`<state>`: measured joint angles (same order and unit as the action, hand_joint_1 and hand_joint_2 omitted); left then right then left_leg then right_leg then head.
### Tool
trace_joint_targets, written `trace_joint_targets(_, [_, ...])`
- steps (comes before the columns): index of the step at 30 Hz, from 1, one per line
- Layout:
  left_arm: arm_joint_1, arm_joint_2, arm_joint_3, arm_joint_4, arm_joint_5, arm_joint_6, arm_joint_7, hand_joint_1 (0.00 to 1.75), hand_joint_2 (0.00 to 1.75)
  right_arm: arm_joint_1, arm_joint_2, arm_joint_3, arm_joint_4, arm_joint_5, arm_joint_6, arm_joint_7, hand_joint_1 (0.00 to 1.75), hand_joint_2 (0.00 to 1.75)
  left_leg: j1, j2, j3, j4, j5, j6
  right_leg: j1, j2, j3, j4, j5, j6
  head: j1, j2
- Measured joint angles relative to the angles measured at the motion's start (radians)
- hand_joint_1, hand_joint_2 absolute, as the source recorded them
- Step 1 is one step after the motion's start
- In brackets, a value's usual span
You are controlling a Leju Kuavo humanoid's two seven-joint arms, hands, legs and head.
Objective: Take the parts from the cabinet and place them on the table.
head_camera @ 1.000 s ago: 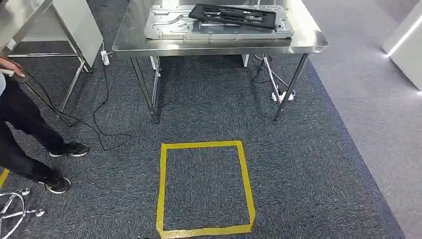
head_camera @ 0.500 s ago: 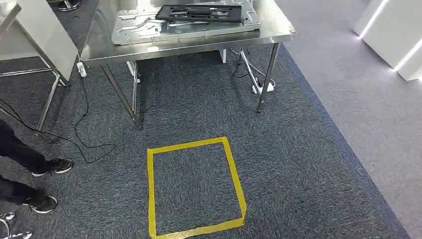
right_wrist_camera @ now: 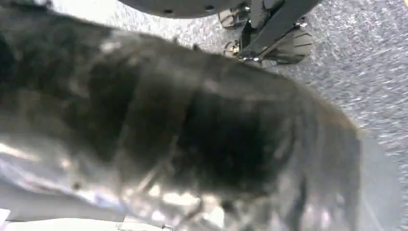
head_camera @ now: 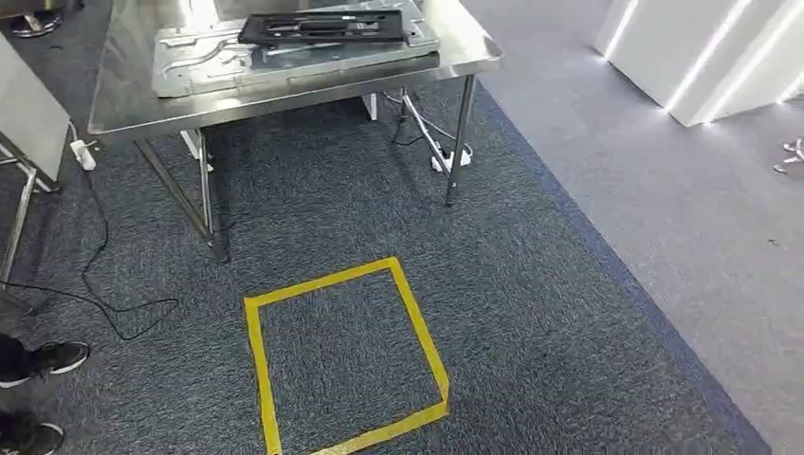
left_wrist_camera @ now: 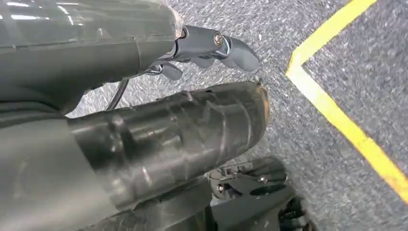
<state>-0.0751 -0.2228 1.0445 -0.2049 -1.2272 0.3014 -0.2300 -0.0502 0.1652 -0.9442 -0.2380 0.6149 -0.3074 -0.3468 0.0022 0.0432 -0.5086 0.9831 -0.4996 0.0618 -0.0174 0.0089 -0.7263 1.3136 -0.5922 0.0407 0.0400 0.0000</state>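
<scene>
While the left robot hand (left_wrist_camera: 211, 48) hangs empty over carpet, fingers loosely apart (the right's state unclear), turning steadily should precede any reach from the steel table (head_camera: 133, 114).

Black part (head_camera: 327, 26) on silver panel (head_camera: 284, 57), steel table (head_camera: 455, 59); yellow tape square (head_camera: 343, 355) on carpet.

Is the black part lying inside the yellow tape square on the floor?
No. In the head view the black part lies on the silver panel on the steel table, while the yellow tape square frames bare carpet.
</scene>
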Motion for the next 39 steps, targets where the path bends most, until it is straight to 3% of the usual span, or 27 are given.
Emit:
trace_joint_targets(2, [-0.001, -0.001, 0.002, 0.0, 0.0, 0.0, 0.0, 0.0, 0.0, 0.004, 0.0, 0.0, 0.0, 0.003, -0.004, 0.0, 0.0, 0.0, 0.001, 0.02, -0.001, 0.006, -0.005, -0.004, -0.002, -0.012, 0.077, -0.13, 0.07, 0.0, 0.0, 0.0])
trace_joint_targets(3, [-0.001, -0.002, 0.003, 0.0, 0.0, 0.0, 0.001, 0.0, 0.0, 0.004, 0.0, 0.0, 0.0, 0.003, -0.006, 0.001, 0.0, 0.0, 0.001, 0.029, 0.0, 0.011, -0.009, -0.009, -0.002, -0.036, 0.136, -0.228, 0.107, -0.003, 0.0, 0.0])
trace_joint_targets(4, [-0.001, -0.003, 0.003, 0.0, 0.0, 0.0, 0.001, 0.0, 0.0, 0.001, 0.0, 0.0, 0.0, 0.005, -0.006, 0.001, 0.0, 0.0, -0.003, 0.039, 0.0, 0.016, -0.013, -0.015, 0.004, -0.076, 0.163, -0.29, 0.098, -0.012, 0.0, 0.0])
trace_joint_targets(8, [-0.006, -0.003, 0.005, 0.0, 0.0, 0.001, 0.003, 0.0, 0.0, 0.006, 0.0, -0.003, 0.0, 0.008, -0.01, -0.002, 0.0, 0.0, -0.008, 0.065, 0.011, 0.015, -0.019, -0.035, 0.012, -0.041, 0.16, -0.292, 0.11, -0.031, 0.0, 0.0])
trace_joint_targets(9, [-0.006, -0.003, 0.005, 0.0, 0.0, 0.001, 0.003, 0.0, 0.0, 0.006, 0.0, -0.005, 0.0, 0.008, -0.01, -0.002, 0.0, 0.0, -0.006, 0.063, 0.008, 0.02, -0.026, -0.042, 0.002, -0.031, 0.163, -0.3, 0.118, -0.042, -0.001, 0.0])
trace_joint_targets(10, [-0.006, -0.003, 0.005, 0.0, 0.0, 0.001, 0.003, 0.0, 0.0, 0.005, 0.0, -0.005, 0.0, 0.008, -0.01, -0.002, 0.0, 0.0, -0.001, 0.021, 0.001, 0.044, -0.05, -0.049, 0.001, -0.025, 0.162, -0.302, 0.121, -0.047, -0.002, 0.0])
trace_joint_targets(11, [-0.005, -0.003, 0.005, 0.0, 0.0, 0.001, 0.003, 0.0, 0.0, 0.004, 0.0, -0.006, 0.0, 0.008, -0.01, -0.002, 0.0, 0.0, 0.001, -0.01, -0.023, 0.104, -0.094, -0.052, 0.0, -0.017, 0.158, -0.302, 0.123, -0.052, -0.002, 0.0])
trace_joint_targets(13, [-0.001, -0.003, 0.006, 0.0, 0.0, 0.001, 0.003, 0.0, 0.0, 0.002, 0.0, -0.006, 0.0, 0.008, -0.01, -0.003, 0.0, 0.0, 0.004, -0.031, -0.092, 0.259, -0.172, -0.057, 0.003, 0.003, 0.152, -0.301, 0.126, -0.055, -0.002, 0.0])
trace_joint_targets(14, [0.0, -0.003, 0.006, 0.0, 0.0, 0.001, 0.004, 0.0, 0.0, 0.003, 0.0, -0.006, 0.0, 0.007, -0.01, -0.003, 0.0, 0.0, 0.004, -0.033, -0.119, 0.316, -0.186, -0.058, 0.004, 0.015, 0.149, -0.3, 0.126, -0.055, -0.002, 0.0])
trace_joint_targets(15, [0.002, -0.003, 0.006, 0.0, 0.0, 0.001, 0.005, 0.0, 0.0, 0.004, 0.0, -0.007, 0.0, 0.008, -0.01, -0.003, 0.0, 0.0, 0.004, -0.033, -0.123, 0.324, -0.172, -0.057, 0.004, 0.027, 0.148, -0.297, 0.127, -0.055, -0.002, 0.0])
trace_joint_targets(16, [0.002, -0.003, 0.006, 0.0, 0.0, 0.001, 0.005, 0.0, 0.0, 0.005, 0.0, -0.008, 0.0, 0.008, -0.011, -0.003, 0.0, 0.0, 0.005, -0.034, -0.106, 0.286, -0.139, -0.055, 0.004, 0.039, 0.147, -0.294, 0.127, -0.055, -0.002, 0.0])
trace_joint_targets(18, [0.001, -0.003, 0.006, 0.0, 0.0, 0.001, 0.006, 0.0, 0.0, 0.004, 0.0, -0.009, 0.0, 0.01, -0.015, -0.002, 0.0, 0.0, 0.007, -0.053, -0.03, 0.124, -0.045, -0.049, 0.004, 0.065, 0.148, -0.289, 0.126, -0.054, -0.002, 0.0])
trace_joint_targets(19, [0.001, -0.003, 0.007, 0.0, 0.0, 0.001, 0.006, 0.0, 0.0, 0.003, 0.001, -0.01, 0.0, 0.01, -0.016, -0.002, 0.0, 0.0, 0.01, -0.096, -0.003, 0.054, -0.022, -0.045, 0.003, 0.075, 0.146, -0.287, 0.127, -0.05, -0.002, 0.0])
trace_joint_targets(20, [0.003, -0.003, 0.007, 0.0, 0.0, 0.001, 0.006, 0.0, 0.0, 0.001, 0.003, -0.01, 0.0, 0.011, -0.017, 0.0, 0.0, 0.0, 0.01, -0.139, 0.002, 0.033, -0.03, -0.04, 0.009, 0.084, 0.139, -0.28, 0.128, -0.04, -0.001, 0.0])
trace_joint_targets(22, [-0.001, -0.003, 0.007, 0.0, -0.001, 0.002, 0.006, 0.0, 0.0, 0.001, 0.003, -0.011, 0.0, 0.013, -0.022, 0.0, 0.0, 0.0, 0.006, -0.118, -0.003, 0.035, -0.029, -0.035, 0.002, 0.106, 0.13, -0.285, 0.136, -0.026, -0.001, 0.0])
trace_joint_targets(24, [-0.001, -0.003, 0.008, 0.0, 0.0, 0.002, 0.006, 0.0, 0.0, 0.006, 0.003, -0.015, 0.0, 0.013, -0.022, 0.002, 0.0, 0.0, 0.011, -0.094, 0.004, 0.02, -0.017, -0.018, 0.002, 0.127, 0.127, -0.289, 0.144, -0.01, -0.001, 0.0])
trace_joint_targets(25, [-0.002, -0.003, 0.008, 0.0, -0.002, 0.002, 0.006, 0.0, 0.0, 0.006, 0.003, -0.015, 0.0, 0.013, -0.022, 0.002, 0.0, 0.0, 0.011, -0.075, 0.009, 0.012, -0.01, -0.01, 0.001, 0.084, 0.12, -0.271, 0.131, -0.012, -0.001, 0.0])
trace_joint_targets(26, [-0.002, -0.003, 0.008, 0.0, -0.002, 0.003, 0.005, 0.0, 0.0, 0.005, 0.003, -0.015, 0.0, 0.014, -0.022, 0.003, 0.0, 0.0, 0.01, -0.066, 0.008, 0.009, -0.006, -0.003, 0.006, 0.041, 0.098, -0.227, 0.096, -0.011, 0.004, 0.0])
trace_joint_targets(28, [0.003, -0.003, 0.008, 0.0, -0.002, 0.003, 0.005, 0.0, 0.0, 0.001, 0.004, -0.015, 0.0, 0.015, -0.021, 0.003, 0.0, 0.0, 0.004, -0.034, 0.004, 0.01, -0.007, 0.001, 0.005, 0.01, 0.03, -0.078, 0.017, -0.006, 0.004, 0.0])
trace_joint_targets(29, [0.005, -0.003, 0.008, 0.0, -0.002, 0.004, 0.005, 0.0, 0.0, 0.001, 0.004, -0.015, 0.0, 0.016, -0.019, 0.003, 0.0, 0.0, 0.001, -0.017, 0.002, 0.011, -0.008, 0.001, 0.003, 0.004, 0.002, -0.015, -0.006, -0.004, 0.004, 0.0])
trace_joint_targets(30, [0.005, -0.002, 0.008, 0.0, -0.002, 0.004, 0.005, 0.0, 0.0, 0.002, 0.004, -0.015, 0.0, 0.017, -0.017, 0.003, 0.0, 0.0, 0.0, -0.002, 0.001, 0.011, -0.008, 0.002, 0.002, 0.001, -0.006, 0.007, -0.004, -0.003, 0.004, 0.0])
trace_joint_targets(31, [0.003, -0.002, 0.008, 0.0, -0.002, 0.005, 0.004, 0.0, 0.0, 0.004, 0.004, -0.015, 0.0, 0.018, -0.016, 0.003, 0.0, 0.0, -0.001, 0.011, 0.001, 0.012, -0.01, 0.001, 0.001, -0.003, 0.012, -0.02, 0.019, -0.003, 0.004, 0.0])
trace_joint_targets(33, [0.0, -0.003, 0.008, 0.0, -0.002, 0.005, 0.003, 0.0, 0.0, 0.005, 0.004, -0.015, 0.0, 0.019, -0.013, 0.003, 0.0, 0.0, -0.001, 0.032, 0.005, 0.014, -0.015, -0.004, 0.002, -0.021, 0.103, -0.174, 0.095, -0.006, 0.005, 0.0])
trace_joint_targets(34, [0.0, -0.003, 0.008, 0.0, -0.002, 0.005, 0.002, 0.0, 0.0, 0.004, 0.004, -0.015, 0.0, 0.021, -0.011, 0.002, 0.0, 0.0, -0.001, 0.042, 0.009, 0.016, -0.018, -0.009, 0.004, -0.055, 0.156, -0.262, 0.123, -0.011, 0.005, 0.0])
trace_joint_targets(35, [0.001, -0.003, 0.008, 0.0, -0.002, 0.005, 0.002, 0.0, 0.0, 0.0, 0.004, -0.015, 0.0, 0.023, -0.008, 0.003, 0.0, 0.0, -0.01, 0.05, 0.006, 0.019, -0.023, -0.017, 0.019, -0.088, 0.166, -0.289, 0.106, -0.019, 0.005, 0.0])
trace_joint_targets(36, [0.001, -0.003, 0.008, 0.0, -0.002, 0.006, 0.001, 0.0, 0.0, -0.001, 0.004, -0.015, 0.0, 0.024, -0.008, 0.003, 0.0, 0.0, -0.01, 0.058, 0.007, 0.02, -0.026, -0.021, 0.016, -0.07, 0.163, -0.291, 0.112, -0.027, 0.003, 0.0])
trace_joint_targets(39, [-0.007, -0.003, 0.008, 0.0, -0.002, 0.007, 0.001, 0.0, 0.0, 0.006, 0.004, -0.016, 0.0, 0.027, -0.008, 0.003, 0.0, 0.0, -0.01, 0.082, 0.02, 0.018, -0.029, -0.033, 0.017, -0.045, 0.158, -0.295, 0.113, -0.039, 0.003, 0.0])
